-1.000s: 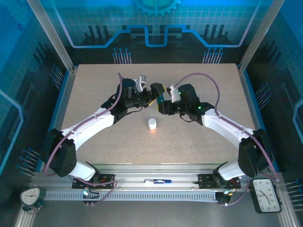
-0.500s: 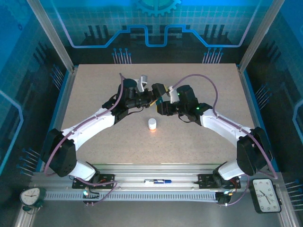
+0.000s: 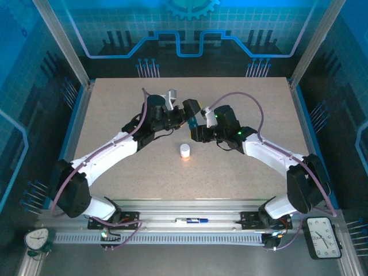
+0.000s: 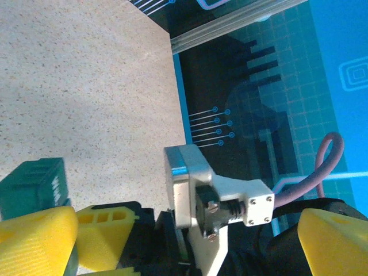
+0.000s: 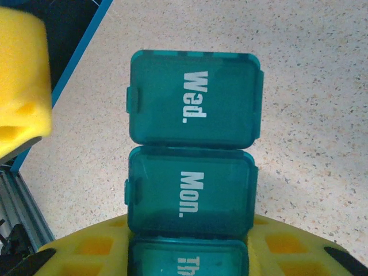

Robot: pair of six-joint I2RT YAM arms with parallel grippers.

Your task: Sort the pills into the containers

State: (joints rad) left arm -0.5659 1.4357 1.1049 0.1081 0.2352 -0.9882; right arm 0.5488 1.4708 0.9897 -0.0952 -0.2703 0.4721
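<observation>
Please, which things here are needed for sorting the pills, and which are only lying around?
For the job:
- teal pill box
- white-capped bottle, probably the pill supply

Just lying about:
- left clock
- right clock
- pen-like thing

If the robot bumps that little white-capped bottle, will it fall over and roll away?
Probably. The bottle stands upright alone on the table, so a high nudge could tip it. It looks round, so once down it may roll.
</observation>
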